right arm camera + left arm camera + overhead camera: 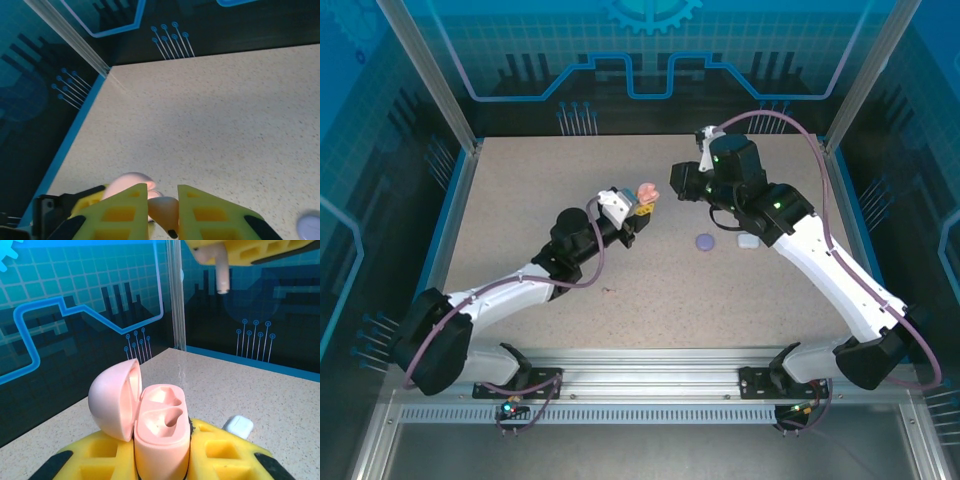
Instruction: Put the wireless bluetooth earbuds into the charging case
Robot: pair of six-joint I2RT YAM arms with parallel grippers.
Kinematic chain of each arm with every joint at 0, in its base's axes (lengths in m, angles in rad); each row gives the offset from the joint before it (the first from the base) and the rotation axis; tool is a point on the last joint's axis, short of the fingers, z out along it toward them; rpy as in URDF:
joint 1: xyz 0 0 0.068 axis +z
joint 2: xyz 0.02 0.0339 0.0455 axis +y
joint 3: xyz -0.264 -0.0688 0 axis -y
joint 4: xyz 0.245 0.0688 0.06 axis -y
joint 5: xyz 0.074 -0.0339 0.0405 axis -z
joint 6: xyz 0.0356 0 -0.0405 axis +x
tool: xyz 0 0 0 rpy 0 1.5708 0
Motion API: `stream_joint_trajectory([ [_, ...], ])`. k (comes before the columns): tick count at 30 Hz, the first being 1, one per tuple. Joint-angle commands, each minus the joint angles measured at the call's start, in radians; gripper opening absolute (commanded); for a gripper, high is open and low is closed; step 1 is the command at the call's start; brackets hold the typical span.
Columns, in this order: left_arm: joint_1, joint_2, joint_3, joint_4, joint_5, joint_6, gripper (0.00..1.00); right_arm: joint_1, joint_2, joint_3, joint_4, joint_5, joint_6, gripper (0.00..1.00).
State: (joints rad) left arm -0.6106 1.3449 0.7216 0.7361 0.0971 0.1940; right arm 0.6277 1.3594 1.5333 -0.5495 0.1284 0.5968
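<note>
While clamping the open pink case [162, 427] in the left gripper [161, 462], poising an earbud [222, 277] pinched in the right gripper [162, 195] over empty sockets [167, 411], seating none yet.

We're in a robot lab cell here: speckled tabletop [540, 200], aluminium posts [428, 75] left and right, blue circuit-print walls [520, 60] at the far side, slotted mounting rail [650, 412] near us.

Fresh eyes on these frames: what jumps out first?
An open pink clamshell charging case, both sockets empty, sits clamped in the left gripper over mid-table. Close by, the right gripper pinches a tiny pale pink stemmed earbud. A round purple case and a white case lie on the speckled tabletop beside the right arm.
</note>
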Motion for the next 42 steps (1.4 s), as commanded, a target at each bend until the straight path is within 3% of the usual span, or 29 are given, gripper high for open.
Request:
stream_joint_trajectory([
  [1, -0.017, 0.022, 0.057, 0.059, -0.016, 0.016, 0.0, 0.008, -0.026, -0.013, 0.124, -0.059, -0.037, 0.17],
  [11, -0.026, 0.033, 0.089, 0.042, -0.01, -0.005, 0.0, 0.038, -0.043, -0.097, 0.247, -0.125, -0.096, 0.17],
  [42, -0.025, -0.001, 0.105, -0.007, -0.004, -0.014, 0.0, 0.04, -0.033, -0.193, 0.273, -0.121, -0.094, 0.15],
])
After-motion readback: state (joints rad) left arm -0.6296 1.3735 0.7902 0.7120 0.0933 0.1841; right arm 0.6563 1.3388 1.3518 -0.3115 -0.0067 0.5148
